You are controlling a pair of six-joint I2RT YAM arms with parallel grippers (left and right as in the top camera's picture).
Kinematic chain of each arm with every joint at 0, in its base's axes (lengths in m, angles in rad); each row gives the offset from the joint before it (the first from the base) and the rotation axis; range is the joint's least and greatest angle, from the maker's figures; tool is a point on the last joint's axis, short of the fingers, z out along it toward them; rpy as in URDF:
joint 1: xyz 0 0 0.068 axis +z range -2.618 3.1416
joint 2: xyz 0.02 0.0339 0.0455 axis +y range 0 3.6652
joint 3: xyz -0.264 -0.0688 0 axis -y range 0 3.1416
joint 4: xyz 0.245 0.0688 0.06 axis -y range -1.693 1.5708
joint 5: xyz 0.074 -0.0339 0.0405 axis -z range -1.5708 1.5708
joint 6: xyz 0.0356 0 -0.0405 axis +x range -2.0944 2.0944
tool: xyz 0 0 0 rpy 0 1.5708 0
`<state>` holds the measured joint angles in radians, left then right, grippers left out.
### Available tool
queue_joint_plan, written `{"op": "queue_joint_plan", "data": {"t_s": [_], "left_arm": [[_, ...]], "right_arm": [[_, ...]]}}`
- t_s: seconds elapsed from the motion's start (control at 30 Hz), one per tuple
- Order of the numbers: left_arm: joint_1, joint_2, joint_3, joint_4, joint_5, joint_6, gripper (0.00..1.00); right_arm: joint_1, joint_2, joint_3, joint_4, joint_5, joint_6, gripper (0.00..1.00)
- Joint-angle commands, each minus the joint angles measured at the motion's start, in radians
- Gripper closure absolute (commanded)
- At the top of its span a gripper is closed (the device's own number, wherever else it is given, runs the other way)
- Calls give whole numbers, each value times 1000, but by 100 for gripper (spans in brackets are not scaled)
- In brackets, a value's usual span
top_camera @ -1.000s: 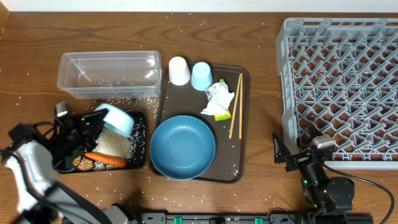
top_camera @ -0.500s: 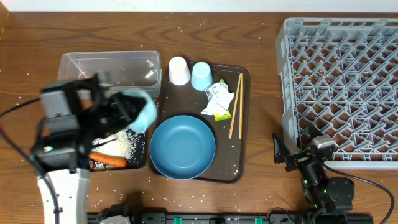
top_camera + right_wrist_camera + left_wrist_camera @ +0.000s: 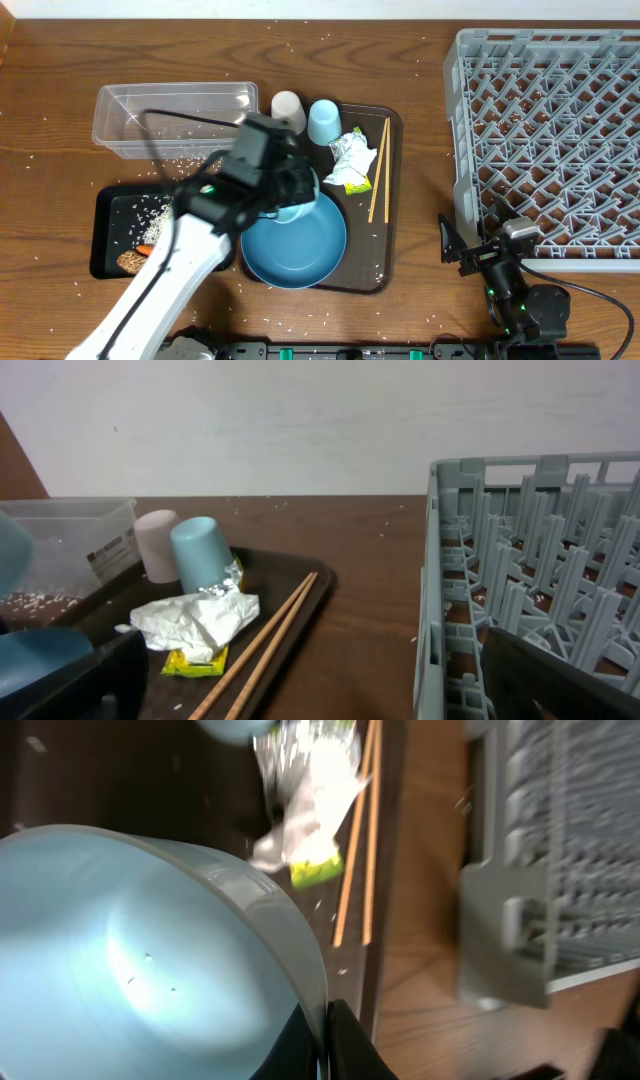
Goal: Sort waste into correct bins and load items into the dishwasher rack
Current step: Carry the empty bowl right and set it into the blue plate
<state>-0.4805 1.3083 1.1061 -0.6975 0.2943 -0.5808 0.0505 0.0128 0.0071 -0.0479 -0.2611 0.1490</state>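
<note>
The left fingers (image 3: pixel 348 1050) clamp the light-blue bowl (image 3: pixel 150 950) by its rim, tilted, airborne over the blue plate (image 3: pixel 300 255). The right fingers (image 3: pixel 560 685) are spread, empty, beside the dishwasher rack (image 3: pixel 545 130). Best to carry right, high over the chopsticks (image 3: pixel 379 170), grip firm, and seat it there on edge.

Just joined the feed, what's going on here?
The left gripper pinches the light-blue bowl by its rim, holding it above the blue plate. Loose rice, the carrot and a brown lump lie in the black tray. The wrapper, pinkish cup, light-blue cup and chopsticks sit on the brown tray. The right gripper sits open beside the rack, which holds no dishes.
</note>
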Motion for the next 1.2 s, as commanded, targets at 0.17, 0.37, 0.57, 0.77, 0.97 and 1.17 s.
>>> {"op": "queue_joint_plan", "data": {"t_s": [0.17,0.37,0.57,0.77,0.97,1.17], "left_arm": [[-96,122,13,22,-53,-26,94],[-144,121,13,72,-53,-26,94],[-221,122,13,72,-130,-26,94],[-256,122,13,-36,-344,-34,94],[-256,123,13,-114,-484,-61,94],[-256,126,11,-128,-398,-75,94]], "right_arm": [[9,-4,-2,-5,3,-8,1],[9,-4,-2,-4,3,-8,1],[9,-4,-2,-4,3,-8,1],[9,-3,-2,-4,3,-8,1],[9,-3,-2,-5,3,-8,1],[9,-3,-2,-4,3,-8,1]]}}
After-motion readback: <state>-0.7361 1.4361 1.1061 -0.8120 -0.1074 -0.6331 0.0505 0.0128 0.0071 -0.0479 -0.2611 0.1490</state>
